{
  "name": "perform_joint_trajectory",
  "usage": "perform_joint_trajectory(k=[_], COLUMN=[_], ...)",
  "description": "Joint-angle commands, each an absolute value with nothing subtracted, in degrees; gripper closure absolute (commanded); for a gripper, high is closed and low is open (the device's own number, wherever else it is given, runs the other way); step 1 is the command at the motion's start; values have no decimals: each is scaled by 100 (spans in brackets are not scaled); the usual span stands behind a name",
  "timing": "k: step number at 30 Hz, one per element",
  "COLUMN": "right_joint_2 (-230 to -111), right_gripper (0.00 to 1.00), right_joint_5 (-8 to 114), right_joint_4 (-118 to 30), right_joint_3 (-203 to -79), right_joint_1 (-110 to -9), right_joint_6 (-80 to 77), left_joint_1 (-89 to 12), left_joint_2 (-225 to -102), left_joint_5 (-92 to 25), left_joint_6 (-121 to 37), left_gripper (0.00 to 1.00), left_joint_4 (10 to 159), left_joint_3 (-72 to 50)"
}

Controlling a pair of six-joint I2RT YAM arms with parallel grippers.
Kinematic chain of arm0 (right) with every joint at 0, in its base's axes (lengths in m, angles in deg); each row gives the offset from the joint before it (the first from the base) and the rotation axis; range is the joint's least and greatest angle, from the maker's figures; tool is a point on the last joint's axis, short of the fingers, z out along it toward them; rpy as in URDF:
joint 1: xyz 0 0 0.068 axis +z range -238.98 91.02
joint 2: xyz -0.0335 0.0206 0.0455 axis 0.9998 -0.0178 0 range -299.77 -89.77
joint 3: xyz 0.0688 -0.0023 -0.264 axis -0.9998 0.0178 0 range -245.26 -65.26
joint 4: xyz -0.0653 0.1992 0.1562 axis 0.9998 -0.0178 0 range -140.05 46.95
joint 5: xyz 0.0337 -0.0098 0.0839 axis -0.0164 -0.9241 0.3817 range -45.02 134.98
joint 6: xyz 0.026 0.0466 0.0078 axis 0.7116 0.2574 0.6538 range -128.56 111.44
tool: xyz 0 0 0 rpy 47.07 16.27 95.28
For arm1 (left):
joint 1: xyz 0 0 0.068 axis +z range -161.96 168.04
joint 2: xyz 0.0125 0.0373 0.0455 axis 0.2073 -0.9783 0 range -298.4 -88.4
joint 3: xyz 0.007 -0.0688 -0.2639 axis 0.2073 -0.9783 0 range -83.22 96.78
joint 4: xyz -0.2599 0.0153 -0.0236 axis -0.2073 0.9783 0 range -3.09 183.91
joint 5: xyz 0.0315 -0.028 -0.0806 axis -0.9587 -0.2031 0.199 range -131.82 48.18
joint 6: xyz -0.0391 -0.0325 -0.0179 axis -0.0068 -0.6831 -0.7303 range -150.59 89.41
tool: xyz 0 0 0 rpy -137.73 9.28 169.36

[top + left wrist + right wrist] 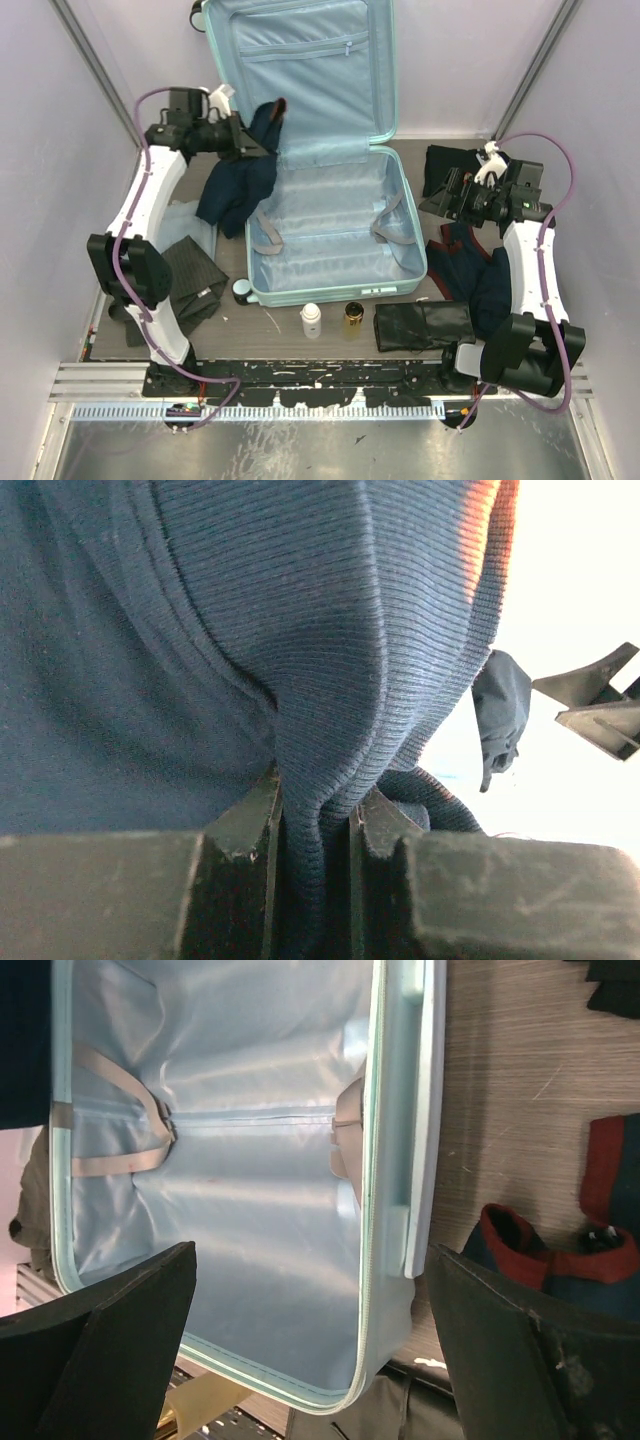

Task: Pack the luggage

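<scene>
**A:** Where is the luggage?

**B:** The luggage (330, 240) lies open on the table between the two pincers, its lid propped upright on the far side. It is just right of the left pincer (243, 135) and just left of the right pincer (458, 195). The lining and the grey straps (110, 1135) are bare.

**A:** What are the pincers doing?

**B:** The left pincer (315, 815) is pinching a fold of a navy knit garment (250, 630). The garment (238, 185) hangs below and to the near side of that pincer. Most of it is outside the left rim, with an edge draped over the rim. The right pincer (310, 1250) is spread wide with nothing in it and faces the open base.

**A:** Which step is this?

**B:** I'd say it is getting the first garment into the case. The next move probably calls for lifting the left pincer higher and swinging it to its right. That way the hanging bulk clears the rim before the garment is lowered and let go.

**A:** What else is waiting?

**B:** A dark garment (450, 160) lies just beyond the right pincer, and a navy-and-red one (475, 270) lies on its near side. Well nearer than both pincers, by the front wall, are a white bottle (311, 320), an amber bottle (353, 317) and a dark folded piece (425, 325). A grey folded cloth (190, 275) lies nearer than the left pincer.
</scene>
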State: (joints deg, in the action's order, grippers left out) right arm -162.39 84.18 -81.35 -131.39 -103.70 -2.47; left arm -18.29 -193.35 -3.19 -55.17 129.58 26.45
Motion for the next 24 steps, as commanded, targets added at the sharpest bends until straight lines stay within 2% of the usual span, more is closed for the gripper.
perform_joint_trajectory(k=[1, 11, 24], right_joint_2=[-16303, -16147, -15936], right_gripper=[0, 0, 0], right_joint_5=[8717, 8506, 8142], right_joint_4=[-7821, -7926, -8311], right_joint_3=[-13424, -13363, -13335], right_joint_1=[-10324, -10329, -10326], right_joint_6=[97, -122, -605], left_joint_1=[-2581, -3601, -4250], left_joint_2=[-19124, -19915, -21082], left_joint_5=[-151, -1177, -1781], left_joint_6=[-5782, -6253, -7349], left_gripper=[100, 100, 100], left_joint_4=[11891, 11351, 10578], left_joint_3=[2657, 2610, 2693])
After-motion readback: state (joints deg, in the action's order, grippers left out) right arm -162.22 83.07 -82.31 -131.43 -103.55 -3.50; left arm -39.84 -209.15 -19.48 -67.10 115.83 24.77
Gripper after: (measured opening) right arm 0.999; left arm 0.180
